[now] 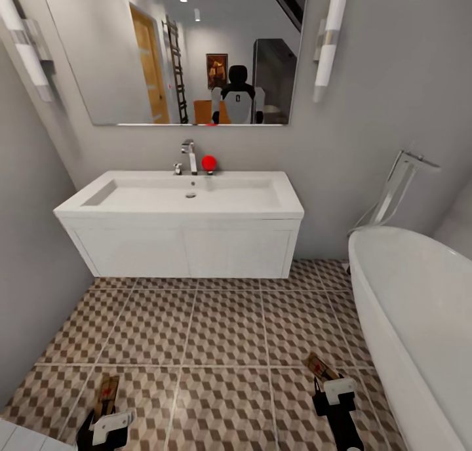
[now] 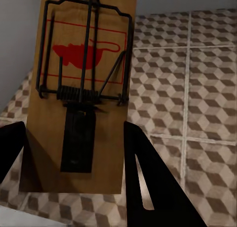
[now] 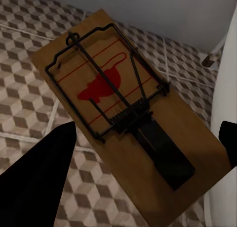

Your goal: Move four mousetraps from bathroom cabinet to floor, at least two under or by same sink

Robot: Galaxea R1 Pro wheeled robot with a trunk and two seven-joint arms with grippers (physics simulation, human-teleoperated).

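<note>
A: Left pincer (image 1: 105,417) clamped on a mousetrap (image 1: 107,393), well above the bathroom floor (image 1: 223,333). Board gripped at its plain end between the dark fingers (image 2: 148,187), spring wire and red mouse print kept clear of the jaws.

B: Probably carried that way for a flat set-down. And further right?

A: Bathroom sink (image 1: 183,231) straight ahead on the wall, chrome tap (image 1: 189,156) and a red ball (image 1: 208,163) on its rim. Bare tiles under it, well apart from both traps.

B: Right side?

A: Right pincer (image 1: 331,387) closed on the second mousetrap (image 1: 321,367), just beside the white bathtub (image 1: 413,307).

B: Anything unclear?

A: Arms cut off at the lower edge. Exact height of either trap above the tiles hard to judge. In the mirror (image 1: 190,44), a small robot (image 1: 237,97).
</note>
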